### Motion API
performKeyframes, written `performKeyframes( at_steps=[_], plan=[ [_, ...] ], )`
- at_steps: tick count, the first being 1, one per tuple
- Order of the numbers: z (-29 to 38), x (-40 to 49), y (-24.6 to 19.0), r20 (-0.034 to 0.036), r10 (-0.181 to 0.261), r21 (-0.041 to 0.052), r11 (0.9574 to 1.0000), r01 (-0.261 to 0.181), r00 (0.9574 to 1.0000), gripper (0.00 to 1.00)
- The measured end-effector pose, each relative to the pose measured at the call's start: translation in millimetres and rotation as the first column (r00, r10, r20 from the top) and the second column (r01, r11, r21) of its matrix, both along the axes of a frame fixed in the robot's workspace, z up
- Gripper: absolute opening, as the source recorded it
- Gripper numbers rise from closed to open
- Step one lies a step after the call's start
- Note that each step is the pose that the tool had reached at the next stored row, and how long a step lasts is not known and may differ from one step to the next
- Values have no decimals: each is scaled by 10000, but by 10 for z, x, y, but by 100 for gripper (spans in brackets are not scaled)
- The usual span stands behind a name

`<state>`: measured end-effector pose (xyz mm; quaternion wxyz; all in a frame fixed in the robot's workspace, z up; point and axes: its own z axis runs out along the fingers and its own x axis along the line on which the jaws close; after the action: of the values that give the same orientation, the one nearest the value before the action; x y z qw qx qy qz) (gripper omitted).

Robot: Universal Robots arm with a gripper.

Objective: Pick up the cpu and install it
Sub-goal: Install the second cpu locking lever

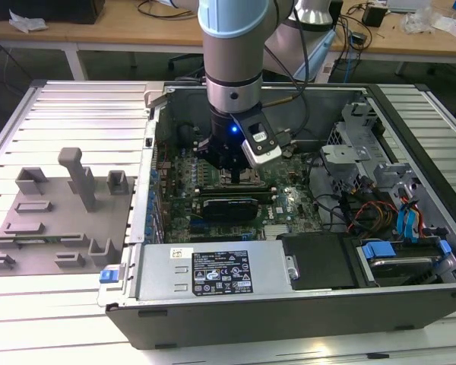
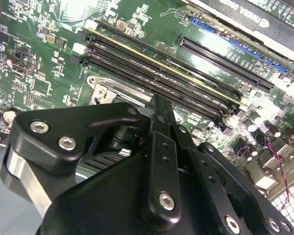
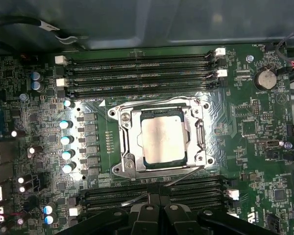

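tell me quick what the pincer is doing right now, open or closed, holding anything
Pincer: closed with nothing in it, just beside the socket frame where the cpu already sits.

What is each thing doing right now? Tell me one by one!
cpu: lying flat inside the socket frame, nothing holding it.
socket frame: around the cpu, on the motherboard.
claw: just above the board beside the socket, holding nothing.
computer case: side open, lying flat.

cpu (image 3: pixel 162 139) open above, socket frame (image 3: pixel 125 142) around, memory slots (image 3: pixel 142 73) flanking
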<state>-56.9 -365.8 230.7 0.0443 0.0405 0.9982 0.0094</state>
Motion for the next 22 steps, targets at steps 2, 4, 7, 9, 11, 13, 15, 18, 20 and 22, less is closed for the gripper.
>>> performKeyframes(
  at_steps=[2,4,7,9,11,13,15,18,20,22],
  plan=[
    [-1,0,0,1,-1,1,10000,1,10000,11],
    [-4,0,0,1,-1,2,10000,1,10000,11],
    [-20,-1,0,-1,0,-1,10000,0,10000,11],
    [-22,0,0,0,0,1,10000,0,10000,11],
    [-23,0,0,1,0,1,10000,0,10000,11],
    [-24,0,0,1,0,2,10000,0,10000,11],
    [-27,-1,0,0,0,1,10000,0,10000,11],
    [-30,-2,0,0,0,1,10000,0,10000,11],
    [-35,-8,0,1,-2,2,10000,2,10000,11],
    [-42,-22,0,2,-1,1,10000,1,10000,11]
  ],
)
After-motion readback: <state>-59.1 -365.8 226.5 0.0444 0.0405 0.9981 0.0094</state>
